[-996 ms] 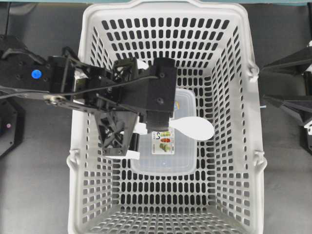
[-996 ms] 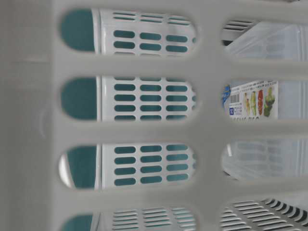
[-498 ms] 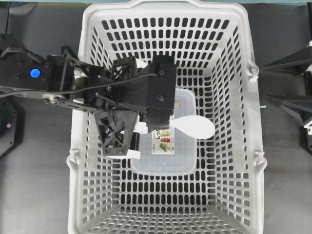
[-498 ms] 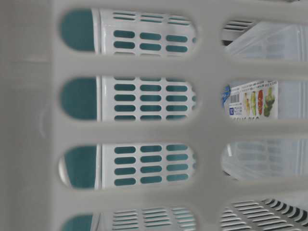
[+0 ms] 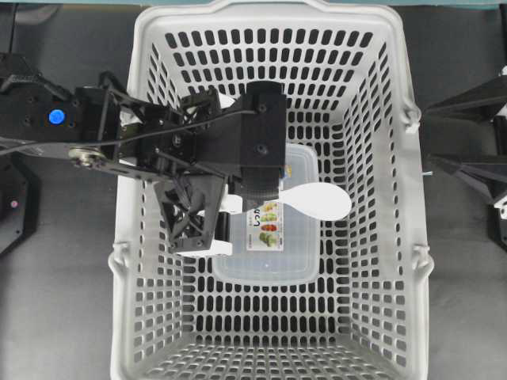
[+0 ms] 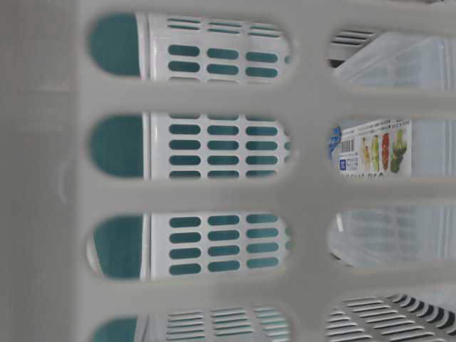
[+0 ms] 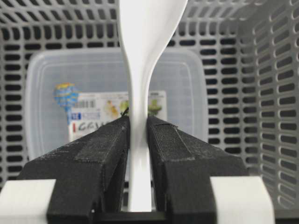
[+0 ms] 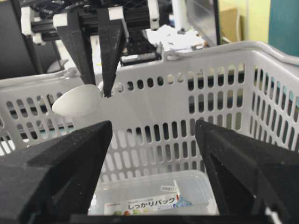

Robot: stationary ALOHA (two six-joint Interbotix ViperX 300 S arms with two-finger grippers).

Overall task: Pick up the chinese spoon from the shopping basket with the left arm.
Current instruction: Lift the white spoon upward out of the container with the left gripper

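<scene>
The left arm (image 5: pixel 47 131) is reaching in from nine o'clock over the shopping basket (image 5: pixel 396 87), and its tool (image 7: pixel 138 135) is clenching the handle of the chinese spoon (image 5: pixel 313 199). In the left wrist view both black pads (image 7: pixel 110 144) are pressing flat against the white handle, which is running straight out of the tool toward twelve o'clock and widening into the bowl at the top of that view. From overhead, the spoon's long axis is lying along the nine-to-three line, bowl toward three o'clock, handle buried under the tool. The right wrist view is showing the bowl hanging at about the height of the basket rim, apart from the clear food container (image 5: pixel 297 253) lying on the basket floor beneath it. So the spoon is already sitting in the grip, and what looks to be left is carrying it straight up clear of the walls; the bowl is pointing toward the three o'clock wall, with open space between them. The right arm's tool (image 8: pixel 154 186) is waiting outside the basket at three o'clock, released and holding nothing.
</scene>
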